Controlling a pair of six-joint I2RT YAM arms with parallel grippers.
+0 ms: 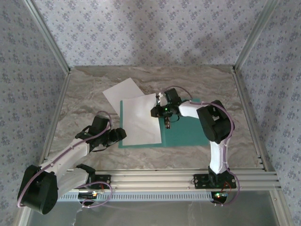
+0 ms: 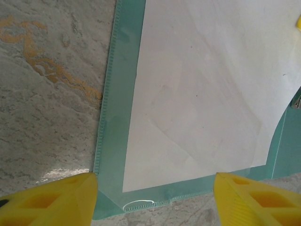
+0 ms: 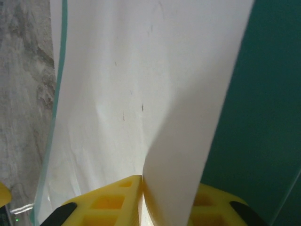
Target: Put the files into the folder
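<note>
The folder (image 1: 186, 132) lies open and flat in the middle of the counter (image 1: 94, 84), nearer the near edge than the far one. Of the 2 files, the near sheet (image 1: 141, 120) rests on the folder's left half. The far sheet (image 1: 121, 92) lies tilted toward the far edge, partly covered by the near sheet.

Both sheets look thin, light and floppy. They would likely slide easily on the smooth folder and crease if pinched hard or dragged. The best hold is probably at a free edge or corner, with the paper left to bend as it lifts. The folder looks just as light, so it may skid unless it is pressed down.

The right fingers (image 3: 113, 200) stand narrow on either side of the near sheet's raised right edge, which curls up between them. The paper hides the gap, so I cannot tell whether they are actually clamping it. The left fingers (image 2: 56, 197) are spread wide and hold nothing, hovering over the folder's near left corner.

Several things are hard to make out:
- Whether the far sheet's near end lies on the folder or under it.
- Whether the faint curved line across the near sheet, seen from the left wrist, is a curl or a clear leaf.
- A small dark piece (image 1: 168, 124) by the centre fold, possibly the clip, is too small to identify.
</note>
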